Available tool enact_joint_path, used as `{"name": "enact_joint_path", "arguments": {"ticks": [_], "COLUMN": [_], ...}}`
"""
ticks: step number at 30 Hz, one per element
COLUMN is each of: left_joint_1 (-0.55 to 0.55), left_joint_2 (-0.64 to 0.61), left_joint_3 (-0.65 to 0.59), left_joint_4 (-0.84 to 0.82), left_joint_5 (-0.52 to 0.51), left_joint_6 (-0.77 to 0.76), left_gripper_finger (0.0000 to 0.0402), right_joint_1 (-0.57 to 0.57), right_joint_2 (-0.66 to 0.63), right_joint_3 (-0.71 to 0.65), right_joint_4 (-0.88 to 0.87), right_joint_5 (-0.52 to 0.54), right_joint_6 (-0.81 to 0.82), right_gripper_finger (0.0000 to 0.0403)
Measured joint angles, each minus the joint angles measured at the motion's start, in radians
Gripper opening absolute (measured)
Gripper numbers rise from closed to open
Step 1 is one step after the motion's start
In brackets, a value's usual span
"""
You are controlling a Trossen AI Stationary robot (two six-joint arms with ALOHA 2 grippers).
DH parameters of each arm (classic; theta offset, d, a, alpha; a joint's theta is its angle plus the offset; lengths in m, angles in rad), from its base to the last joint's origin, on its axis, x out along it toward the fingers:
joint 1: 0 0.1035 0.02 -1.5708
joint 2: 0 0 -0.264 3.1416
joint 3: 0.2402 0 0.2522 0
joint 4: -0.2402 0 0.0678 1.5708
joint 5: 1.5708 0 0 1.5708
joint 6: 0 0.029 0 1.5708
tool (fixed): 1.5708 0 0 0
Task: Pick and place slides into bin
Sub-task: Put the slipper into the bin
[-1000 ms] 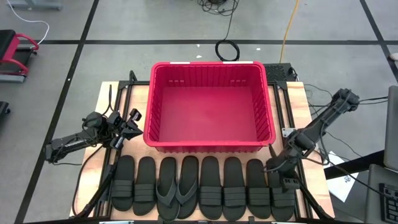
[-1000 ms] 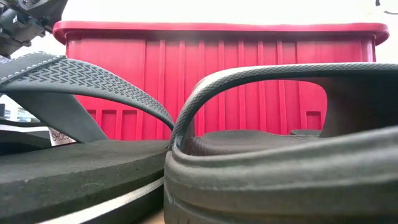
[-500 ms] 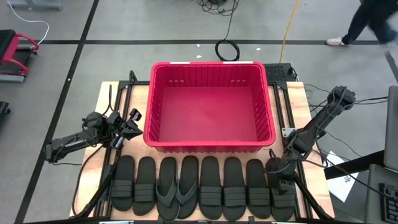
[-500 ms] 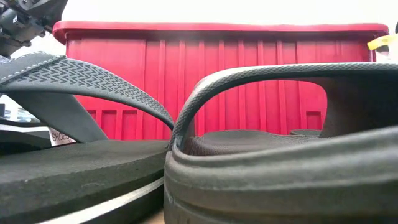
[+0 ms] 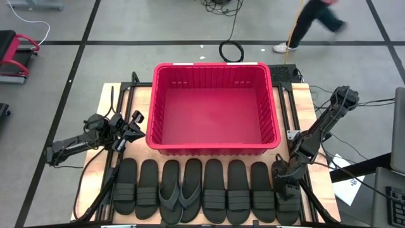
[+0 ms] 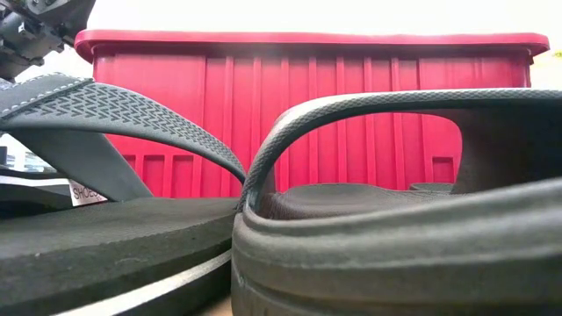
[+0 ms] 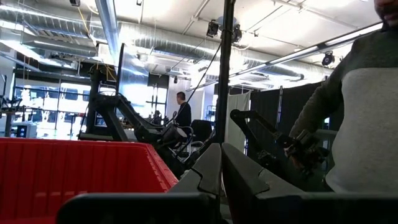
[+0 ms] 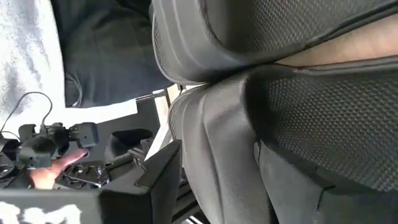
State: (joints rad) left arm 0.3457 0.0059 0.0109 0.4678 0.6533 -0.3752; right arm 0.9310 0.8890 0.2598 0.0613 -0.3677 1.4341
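Eight black slides lie soles down, side by side, along the table's near edge: six with band straps (image 5: 215,193) and two flip-flops (image 5: 180,193), which also fill the low view (image 6: 395,246). The red bin (image 5: 214,149) stands behind them, with nothing in it. My right gripper (image 5: 286,185) is open, low over the rightmost slide (image 5: 288,204), and its fingers stand on either side of that slide's long edge (image 8: 214,149). My left gripper (image 5: 131,121) is shut and empty, beside the bin's near left corner. My right gripper comes at the rightmost slide from above, slanting toward the near edge, with one finger (image 8: 163,169) outside its edge. I cannot tell whether the fingers touch it. The slide lies flat on the table.
The bin's near wall (image 6: 307,114) stands close behind the slides' heels. Black frame rails run along both table sides (image 5: 114,183). A person walks on the floor beyond the far edge (image 5: 313,19). Another person stands close by (image 7: 367,112), with a hand on a controller (image 8: 56,165).
My right gripper has gone toward the table's near edge and down, staying over the rightmost slide. The slides and the bin have stayed where they were. A person has walked leftward across the floor behind the table.
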Motion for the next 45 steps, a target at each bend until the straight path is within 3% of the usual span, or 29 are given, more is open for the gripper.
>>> {"name": "enact_joint_path", "arguments": {"ticks": [7,14,27,45], "left_joint_1": [0.000,0.000,0.000,0.000], "left_joint_2": [0.000,0.000,0.000,0.000], "left_joint_3": [0.000,0.000,0.000,0.000], "left_joint_4": [0.000,0.000,0.000,0.000], "left_joint_5": [0.000,0.000,0.000,0.000], "left_joint_6": [0.000,0.000,0.000,0.000], "left_gripper_finger": [0.0019,0.0019,0.0019,0.0019], "right_joint_1": [0.000,-0.004,-0.014,-0.013], "right_joint_2": [-0.002,-0.017,-0.079,-0.068], "right_joint_3": [-0.001,0.027,0.092,0.089], "right_joint_4": [0.041,0.003,-0.328,-0.234], "right_joint_5": [-0.023,0.044,0.050,0.049], "right_joint_6": [0.037,0.023,-0.008,-0.126], "right_gripper_finger": [0.0200,0.0192,0.0191,0.0191]}}
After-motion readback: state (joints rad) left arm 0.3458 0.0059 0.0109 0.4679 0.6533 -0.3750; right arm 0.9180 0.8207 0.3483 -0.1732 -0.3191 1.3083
